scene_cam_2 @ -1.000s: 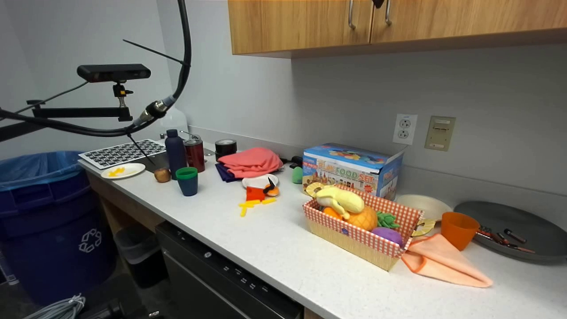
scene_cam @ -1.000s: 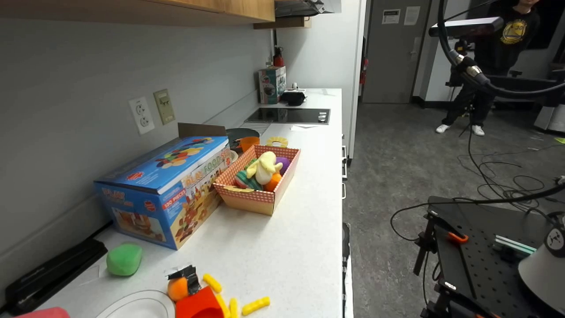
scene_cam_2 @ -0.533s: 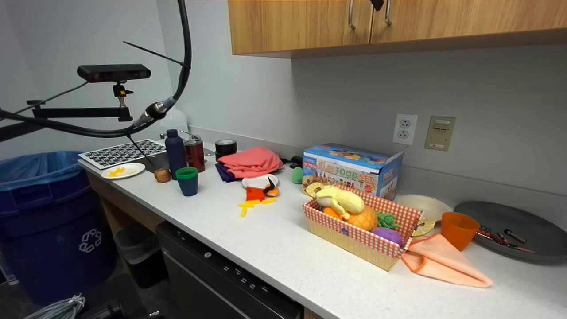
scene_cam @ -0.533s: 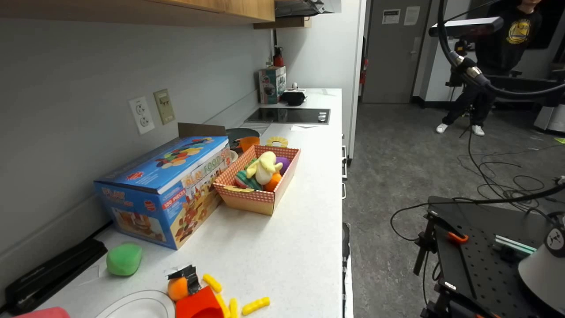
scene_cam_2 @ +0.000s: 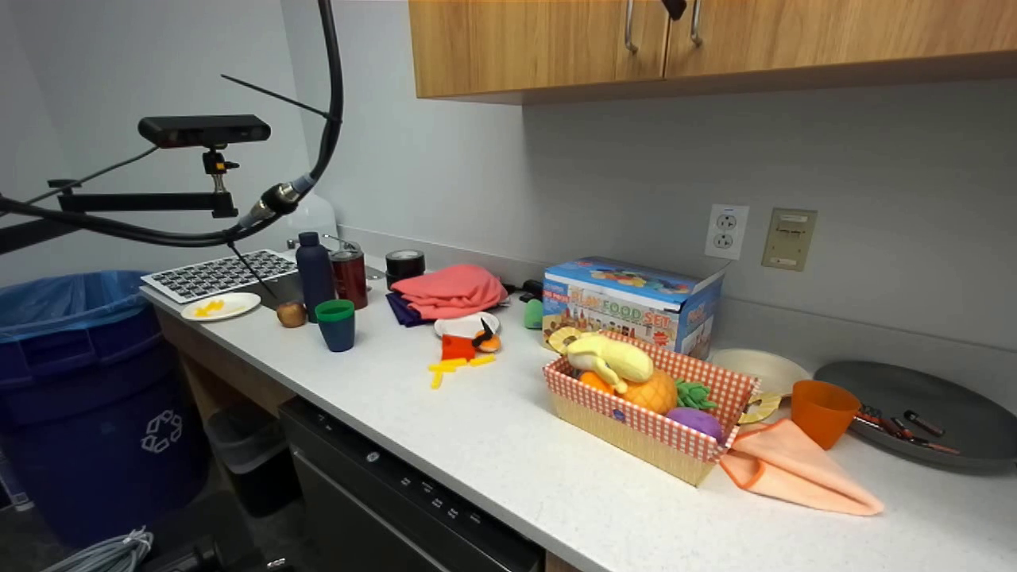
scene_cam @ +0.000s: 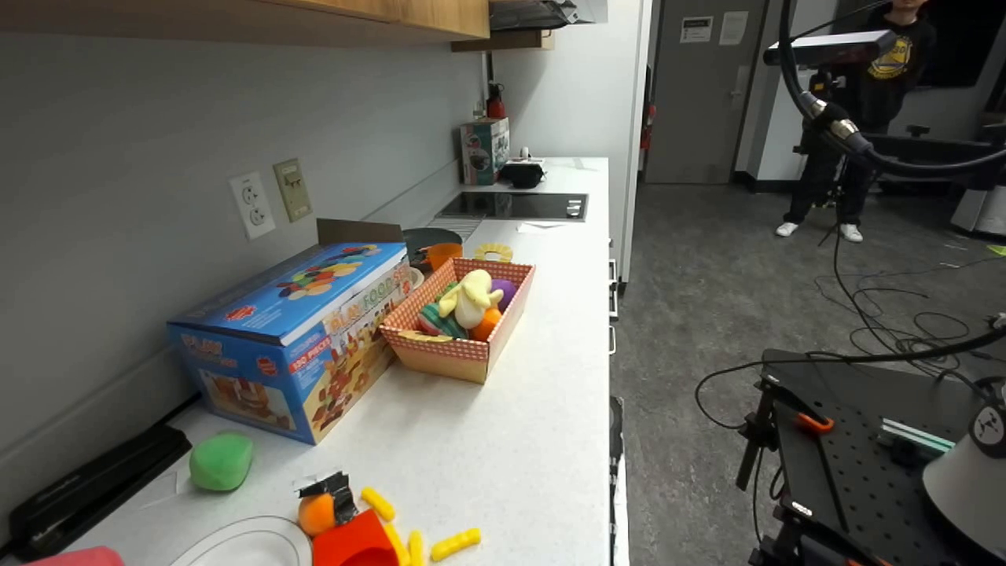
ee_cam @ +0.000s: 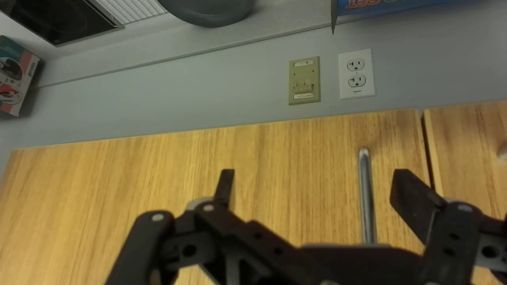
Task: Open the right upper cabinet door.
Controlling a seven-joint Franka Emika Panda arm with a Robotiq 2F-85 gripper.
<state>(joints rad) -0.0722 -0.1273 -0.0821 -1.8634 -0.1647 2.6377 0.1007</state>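
Observation:
The right upper cabinet door (scene_cam_2: 842,28) is a light-brown wooden panel at the top of an exterior view. It sits flush against the cabinet, with a narrow seam to the door on its left. A curved metal handle (scene_cam_2: 696,24) hangs near that seam. The wrist view stands upside down; there the door (ee_cam: 277,158) fills the lower left and the handle (ee_cam: 366,194) runs vertically. My gripper (ee_cam: 315,172) is open, its fingers on either side of the handle, which lies much closer to the right-hand one. One dark fingertip (scene_cam_2: 675,8) shows between the two handles; contact cannot be told.
Beside the door is the left cabinet door (scene_cam_2: 540,44) with its own handle (scene_cam_2: 630,28). Below, the counter (scene_cam_2: 477,445) carries a blue play food box (scene_cam_2: 620,310), a checkered basket (scene_cam_2: 636,445) of toy food, an orange cup (scene_cam_2: 822,413) and a dark plate (scene_cam_2: 929,397).
The dark fingertip near the handles has shifted slightly down and left in an exterior view. The cabinet door has not moved. The person in the background has shifted stance.

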